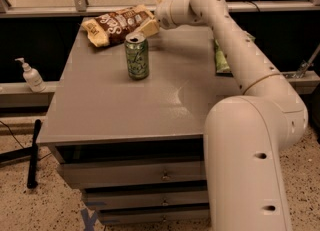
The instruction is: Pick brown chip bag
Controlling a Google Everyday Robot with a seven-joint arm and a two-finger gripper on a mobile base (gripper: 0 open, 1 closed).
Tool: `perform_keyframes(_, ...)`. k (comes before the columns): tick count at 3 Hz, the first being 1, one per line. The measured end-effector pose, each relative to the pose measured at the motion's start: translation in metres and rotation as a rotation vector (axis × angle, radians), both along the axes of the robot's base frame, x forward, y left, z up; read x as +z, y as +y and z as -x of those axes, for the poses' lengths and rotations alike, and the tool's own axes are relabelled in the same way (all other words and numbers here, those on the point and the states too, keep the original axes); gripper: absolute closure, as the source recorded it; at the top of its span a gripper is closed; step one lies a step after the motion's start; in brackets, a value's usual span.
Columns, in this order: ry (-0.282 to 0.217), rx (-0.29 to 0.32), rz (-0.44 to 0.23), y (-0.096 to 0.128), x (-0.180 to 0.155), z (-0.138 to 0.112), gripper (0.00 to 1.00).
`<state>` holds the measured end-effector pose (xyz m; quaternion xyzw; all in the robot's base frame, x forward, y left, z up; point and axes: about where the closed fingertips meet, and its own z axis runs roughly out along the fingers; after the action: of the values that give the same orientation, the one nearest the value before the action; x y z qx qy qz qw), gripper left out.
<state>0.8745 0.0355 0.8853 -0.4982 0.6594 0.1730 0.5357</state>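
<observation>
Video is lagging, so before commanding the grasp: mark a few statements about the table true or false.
1. The claw is at the right end of the brown chip bag. True.
2. The green can lies on its side. False: it stands upright.
3. The green can stands nearer the camera than the brown chip bag. True.
4. The green chip bag lies left of the can. False: it lies right of it, partly behind the arm.
</observation>
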Motion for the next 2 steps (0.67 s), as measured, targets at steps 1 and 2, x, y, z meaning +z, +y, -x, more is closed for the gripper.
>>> perform_keyframes(1,0.023,-0.019,0.043,0.0009,-0.0048,-0.0038,0.0)
perform_keyframes(2,0.042,-0.031,0.096,0.0012,-0.0112,-0.0056,0.0)
